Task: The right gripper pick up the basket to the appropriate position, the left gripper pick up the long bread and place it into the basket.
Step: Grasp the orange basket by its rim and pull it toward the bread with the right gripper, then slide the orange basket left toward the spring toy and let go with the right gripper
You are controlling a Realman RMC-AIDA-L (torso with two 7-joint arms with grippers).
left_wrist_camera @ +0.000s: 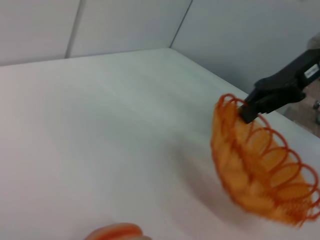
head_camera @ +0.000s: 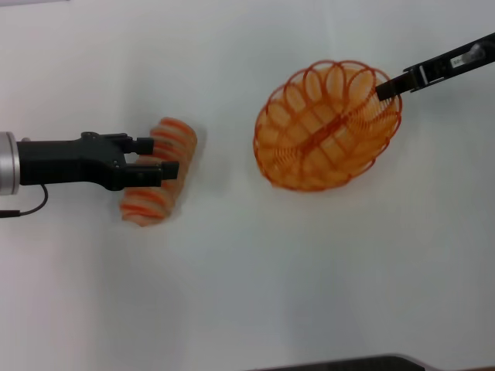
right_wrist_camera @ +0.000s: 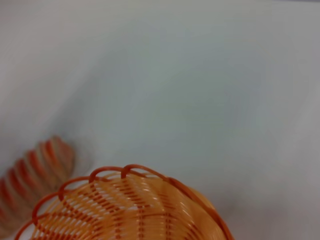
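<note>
- Overhead, the long bread (head_camera: 158,171) lies on a white table (head_camera: 232,294), its long axis running diagonally: one rounded end points away from the robot and toward the basket, the other points back toward the robot's left.
- Its orange-red stripes cross the loaf from side to side.
- The left gripper (head_camera: 160,157) reaches in from the left edge of the head view, level with the tabletop, its jaws partly open and over the middle of the loaf, both fingers above it. Whether the fingers press the bread cannot be told.
- The basket (head_camera: 328,127) sits well apart from the left gripper's jaws, out beyond the fingertips, with bare tabletop between it and the loaf.
- The basket's oval runs diagonally too, its far end pointing toward the right gripper (head_camera: 384,89).
- The right gripper comes in from the upper right corner of the head view, and its jaws are closed on the looped rim at that far end.
- From the left wrist view, the basket (left_wrist_camera: 257,167) is tilted, the gripped side of the rim highest, under the right gripper (left_wrist_camera: 248,111).
- From the right wrist view, the basket rim (right_wrist_camera: 125,172) fills the foreground and the bread (right_wrist_camera: 35,177) lies beyond it.
- Open white table surrounds both items on every side.
</note>
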